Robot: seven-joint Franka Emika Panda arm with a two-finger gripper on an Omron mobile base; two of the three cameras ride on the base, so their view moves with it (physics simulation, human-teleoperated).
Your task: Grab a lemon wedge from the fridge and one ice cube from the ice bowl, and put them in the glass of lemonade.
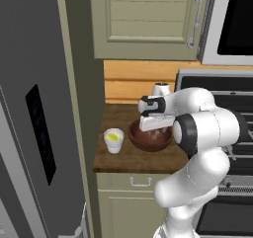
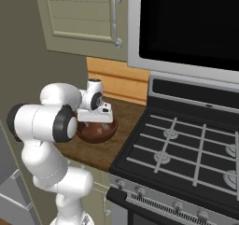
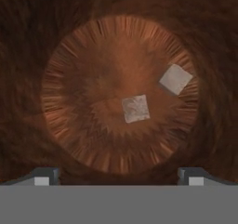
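Reddish-brown ice bowl [image 3: 69,56] with radial streaks holds two pale, perhaps whitish-grey, ice cubes [image 3: 135,108].

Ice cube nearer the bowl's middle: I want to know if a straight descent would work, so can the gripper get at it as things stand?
Probably yes. The gripper hangs open over the ice bowl, nothing lies between it and that ice cube, and the second cube sits apart.

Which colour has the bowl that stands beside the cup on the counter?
The bowl is reddish-brown; the hand view shows it best, with streaks spreading from its centre.
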